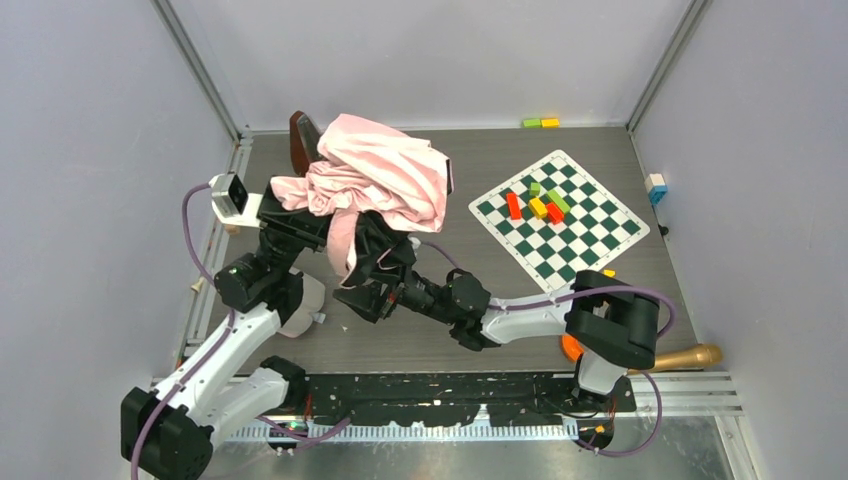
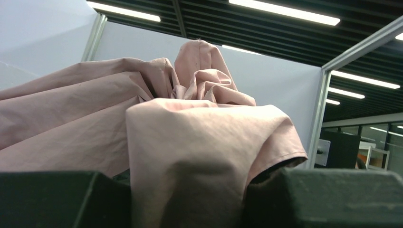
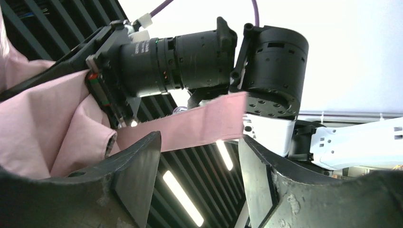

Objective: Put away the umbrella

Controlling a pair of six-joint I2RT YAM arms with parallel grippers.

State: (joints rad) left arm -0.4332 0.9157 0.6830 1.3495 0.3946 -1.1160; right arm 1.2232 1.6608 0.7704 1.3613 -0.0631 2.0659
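Note:
The umbrella (image 1: 375,175) is a bunched mass of pale pink canopy held above the left part of the table. My left gripper (image 1: 300,222) is shut on its folds, and pink fabric (image 2: 199,142) fills the gap between the dark fingers (image 2: 52,199). My right gripper (image 1: 372,262) sits just below the bundle, pointing left and slightly up, open. A flat pink strap (image 3: 190,126) crosses just beyond its fingertips (image 3: 142,156), with nothing between them. More canopy (image 3: 43,123) hangs to their left, and the left arm's wrist (image 3: 190,57) is right above.
A green-and-white chequered mat (image 1: 590,245) with coloured blocks (image 1: 540,205) lies at the right. Small blocks (image 1: 540,122) sit by the back wall. A brown object (image 1: 302,140) stands behind the umbrella. A white roll (image 1: 305,305) and a gold-coloured handle (image 1: 690,357) lie near the front.

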